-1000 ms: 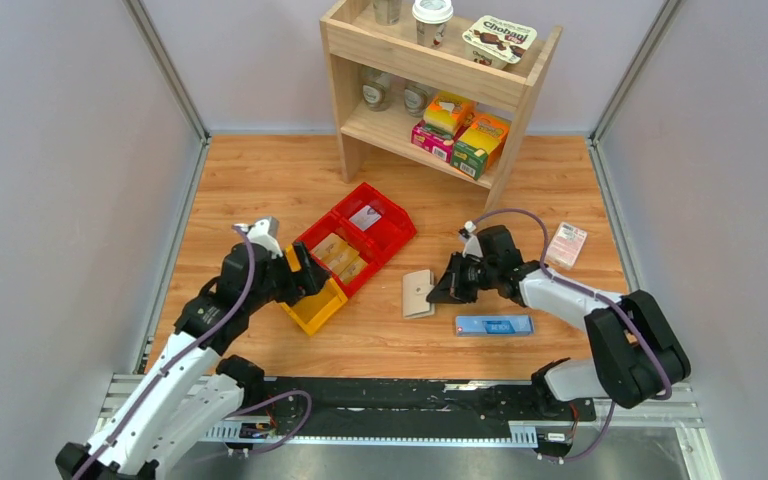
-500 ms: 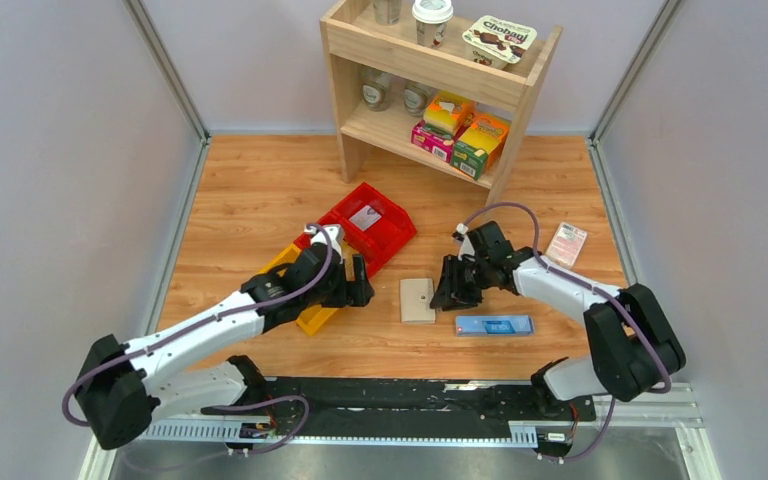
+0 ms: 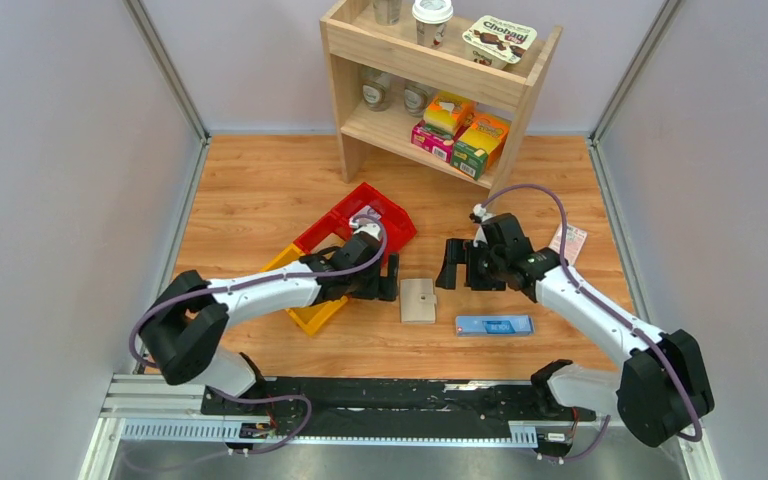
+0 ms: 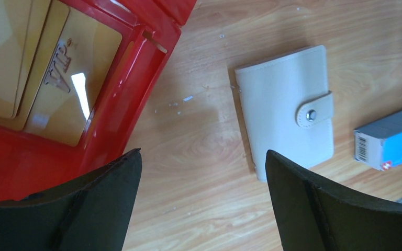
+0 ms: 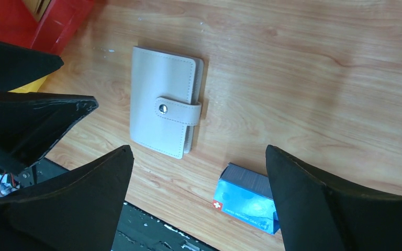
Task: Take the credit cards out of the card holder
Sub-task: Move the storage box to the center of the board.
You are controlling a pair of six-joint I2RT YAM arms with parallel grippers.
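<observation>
The card holder lies flat on the wooden table, shut, with its snap strap fastened. No gripper touches it. My left gripper hangs open just to its left, over bare wood, with one fingertip near the holder's corner. My right gripper stands wide open and empty above the table to the holder's right. Gold cards marked VIP lie in a red bin. Any cards inside the holder are hidden.
A long blue box lies right of the holder, near the front edge. Red bins and a yellow bin sit to the left. A pink-white packet is at the right. A wooden shelf with groceries stands behind.
My right gripper has opened, let go of the card holder and drawn back to the right. The holder now lies flat. My left arm has swung right, up to the holder's left side.
</observation>
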